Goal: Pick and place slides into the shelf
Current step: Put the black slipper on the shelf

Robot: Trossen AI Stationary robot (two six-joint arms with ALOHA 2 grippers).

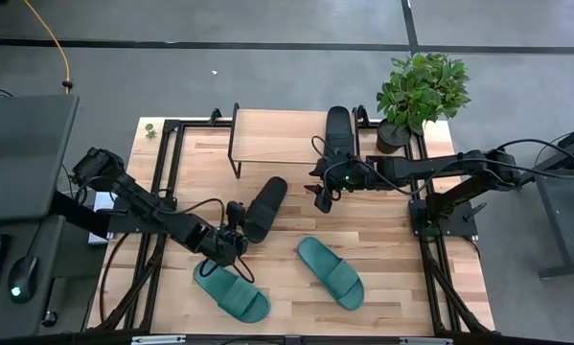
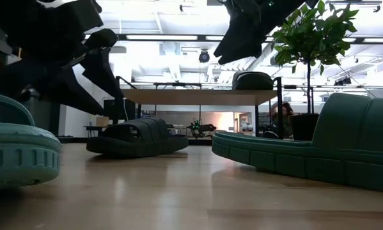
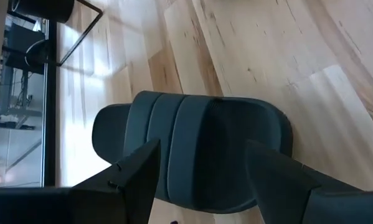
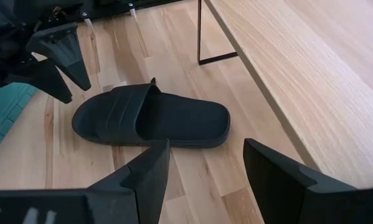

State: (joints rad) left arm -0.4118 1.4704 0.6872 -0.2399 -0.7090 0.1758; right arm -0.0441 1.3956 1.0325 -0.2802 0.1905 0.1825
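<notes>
No readable text, labels, brand marks, numbers or signs in any view. Nothing legible on the slides, the shelf, the bench or the arms.

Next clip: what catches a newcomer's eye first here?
Two teal slides lie bright on the table's near side. One black slide already sits on the shelf, while the other black slide lies mid-table, the left gripper open at its strap end.
</notes>
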